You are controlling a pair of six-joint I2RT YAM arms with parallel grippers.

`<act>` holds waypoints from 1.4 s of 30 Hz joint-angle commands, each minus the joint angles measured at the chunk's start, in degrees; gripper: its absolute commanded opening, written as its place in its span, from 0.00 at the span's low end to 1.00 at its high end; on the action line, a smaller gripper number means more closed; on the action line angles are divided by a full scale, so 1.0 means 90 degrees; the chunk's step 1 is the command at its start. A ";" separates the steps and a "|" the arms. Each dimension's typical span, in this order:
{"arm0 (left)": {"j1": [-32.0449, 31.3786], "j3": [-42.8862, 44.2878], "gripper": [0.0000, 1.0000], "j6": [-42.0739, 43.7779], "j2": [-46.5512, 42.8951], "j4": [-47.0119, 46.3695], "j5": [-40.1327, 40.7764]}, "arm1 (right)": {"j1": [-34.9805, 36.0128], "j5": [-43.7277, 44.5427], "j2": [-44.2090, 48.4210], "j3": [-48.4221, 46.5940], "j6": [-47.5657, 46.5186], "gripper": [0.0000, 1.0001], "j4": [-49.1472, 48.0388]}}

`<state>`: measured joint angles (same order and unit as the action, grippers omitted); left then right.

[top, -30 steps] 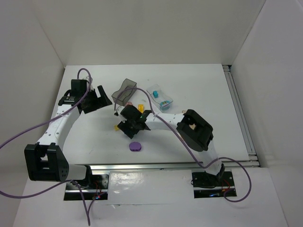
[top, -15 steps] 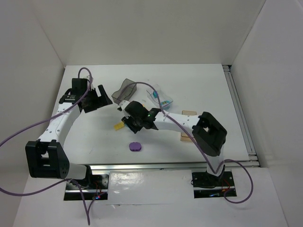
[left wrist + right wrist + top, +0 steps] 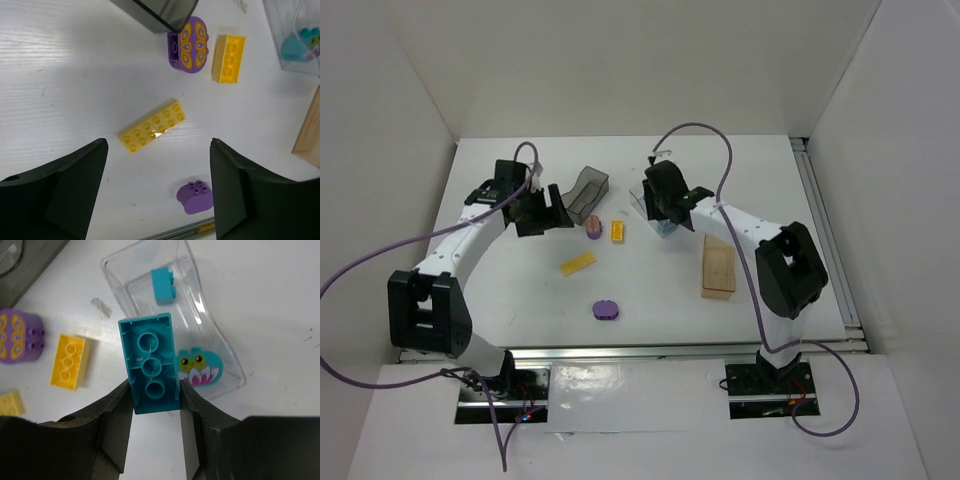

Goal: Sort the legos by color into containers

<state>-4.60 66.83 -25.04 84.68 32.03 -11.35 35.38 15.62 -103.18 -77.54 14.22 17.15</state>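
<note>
Right jaws swung over clear bin (teal brick clamped), left arm shifted rightward

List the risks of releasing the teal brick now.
1. The teal rectangular brick, clamped in the right gripper, seems to hang over a side wall of the clear plastic bin rather than its middle; dropped here, it may clip the rim and land outside.
2. If lowered, the fingers could nudge the bin sideways.

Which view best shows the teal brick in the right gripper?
Right wrist: the teal brick fills the centre, underside facing the camera, clamped in the right gripper by the clear bin. Top external hides it beneath the gripper; left wrist does not show it.
</note>
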 commanded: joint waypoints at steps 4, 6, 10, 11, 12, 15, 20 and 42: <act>-0.0621 0.0718 0.93 0.0984 0.1039 0.1010 0.0060 | -0.0268 0.0159 -0.0829 -0.1061 0.0305 0.39 -0.0167; -0.0748 0.0846 0.94 0.1140 0.1254 0.1147 0.0332 | -0.0424 0.0101 -0.0977 -0.1228 0.0363 0.46 -0.0002; -0.1079 0.0993 0.96 0.1424 0.1713 0.1392 0.0685 | -0.0483 0.0032 -0.1095 -0.1521 0.0364 0.79 0.0223; -0.1081 0.0993 0.96 0.1482 0.1714 0.1392 0.0792 | -0.0483 0.0090 -0.1017 -0.1521 0.0364 0.85 0.0224; -0.1168 0.0935 0.96 0.1483 0.1714 0.1392 0.0938 | -0.0483 0.0091 -0.0930 -0.1444 0.0364 0.85 0.0224; -0.1383 0.0934 0.96 0.1609 0.1782 0.1392 0.1173 | -0.0542 0.0091 -0.0461 -0.1073 0.0364 0.85 0.0165; -0.1851 0.0993 0.95 0.1756 0.2270 0.1392 0.1613 | -0.0601 0.0091 0.0291 -0.0526 0.0500 0.85 0.0107; -0.2077 0.1343 0.00 0.1630 0.2878 0.1430 0.0970 | -0.0972 0.0091 0.1337 0.0148 0.0627 0.85 0.0292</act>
<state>-23.31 77.47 -10.50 111.57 43.51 0.19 26.96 15.70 -93.36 -76.34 19.29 19.49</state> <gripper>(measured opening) 0.186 0.853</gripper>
